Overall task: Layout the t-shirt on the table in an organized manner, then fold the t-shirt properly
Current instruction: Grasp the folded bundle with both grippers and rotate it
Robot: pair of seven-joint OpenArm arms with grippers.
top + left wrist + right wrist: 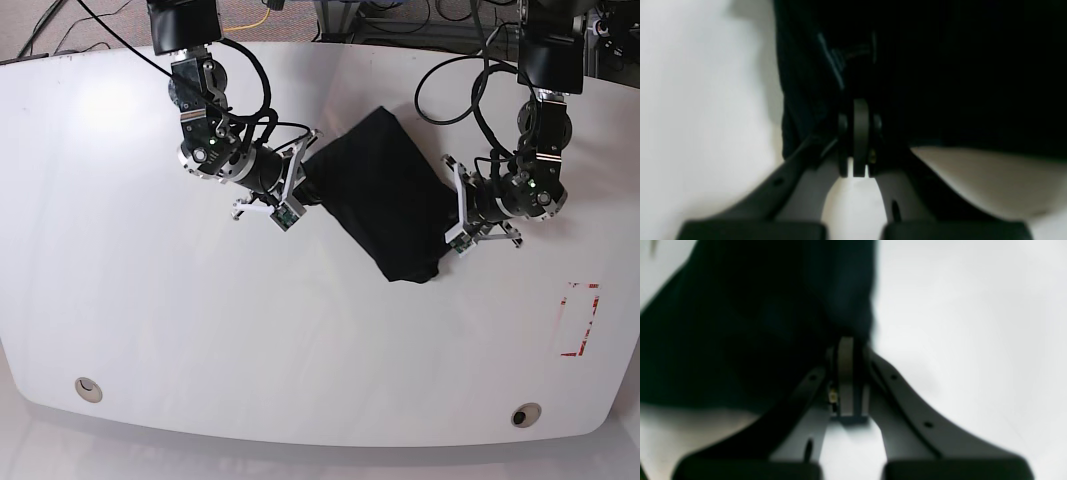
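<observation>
While both arms reach in from the far edge of the table (150, 330), the t-shirt (385, 195) lies as a bunched, slanted black strip near the middle of the far half, between them. At its one end the right gripper (848, 350) has its jaws pinched onto the fabric's edge; at the other end the left gripper (858, 116) is likewise clamped on the cloth. Near the right edge sits a red dashed rectangle (580, 318), and two grommets (88, 387) lie along the near edge.
</observation>
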